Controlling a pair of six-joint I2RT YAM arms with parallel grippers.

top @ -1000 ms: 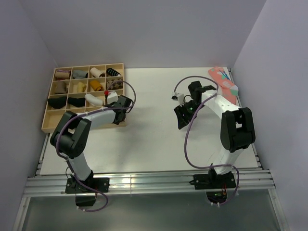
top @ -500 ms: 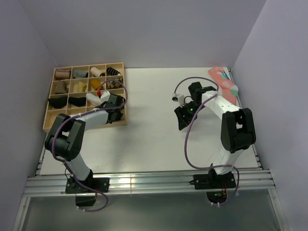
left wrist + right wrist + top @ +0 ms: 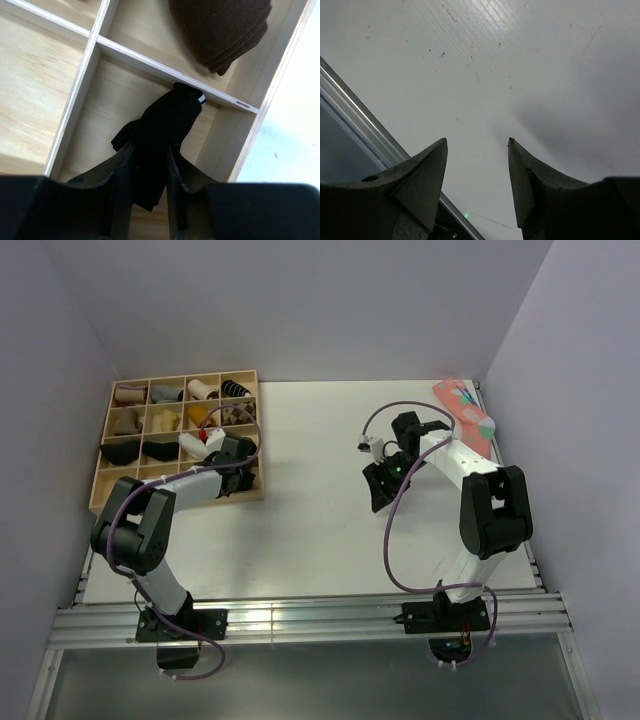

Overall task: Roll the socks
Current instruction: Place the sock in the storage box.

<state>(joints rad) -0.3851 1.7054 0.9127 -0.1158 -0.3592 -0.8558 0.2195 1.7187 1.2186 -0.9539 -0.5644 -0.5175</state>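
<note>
Here, socks (image 3: 169, 116) inside left hand (image 3: 150, 149).

The black sock (image 3: 165, 125) has its lower end hidden between the fingers of the left tool (image 3: 149, 150). A brown sock (image 3: 220, 25) in the next compartment is cut off by the top edge. From above, that tool is too small and dark to read.

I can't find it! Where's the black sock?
In the left wrist view, the black sock is between the fingers of the left gripper, inside a tray compartment beside the one holding the brown sock.
</note>
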